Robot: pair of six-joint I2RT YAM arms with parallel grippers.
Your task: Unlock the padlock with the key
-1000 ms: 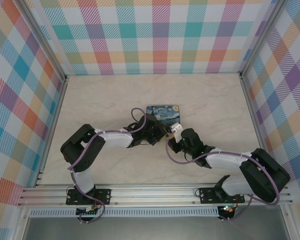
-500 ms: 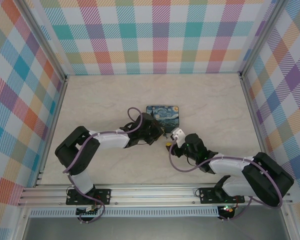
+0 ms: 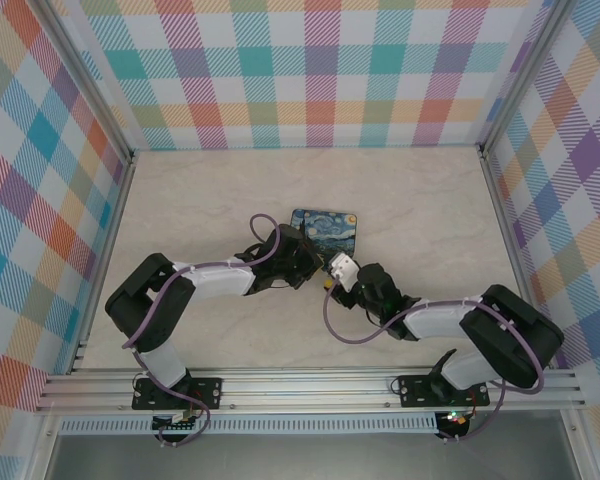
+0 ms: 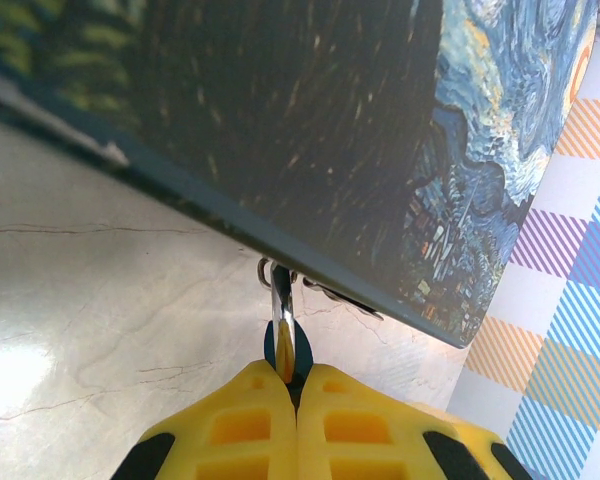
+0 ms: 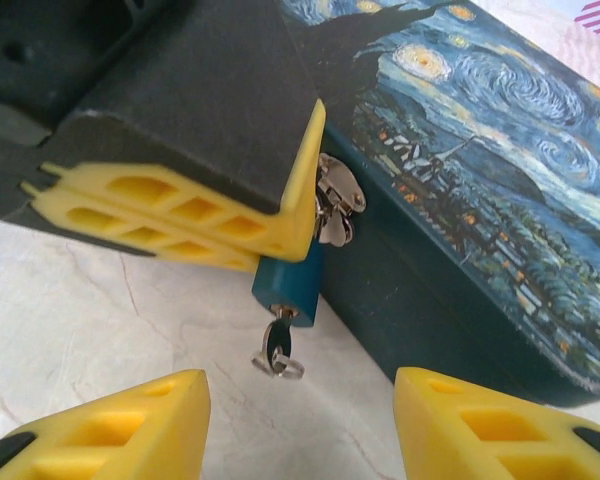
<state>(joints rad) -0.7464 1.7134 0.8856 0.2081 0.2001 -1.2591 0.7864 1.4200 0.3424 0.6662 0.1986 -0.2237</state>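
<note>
Against the box's [image 5: 480,150] front latch, the left gripper [image 4: 295,378] clamps the padlock [image 5: 288,288], the key [image 5: 277,350] inserted. The right gripper [image 5: 300,415] gapes nearby.

Tally on the one table [image 3: 430,200]: padlock [image 5: 287,290] — one; key [image 5: 277,350] — one; starry-print box [image 5: 500,180], one. Grippers, two: left gripper [image 4: 297,378], right gripper [image 5: 300,400], each with two yellow fingers [image 5: 110,420], four in all.
</note>
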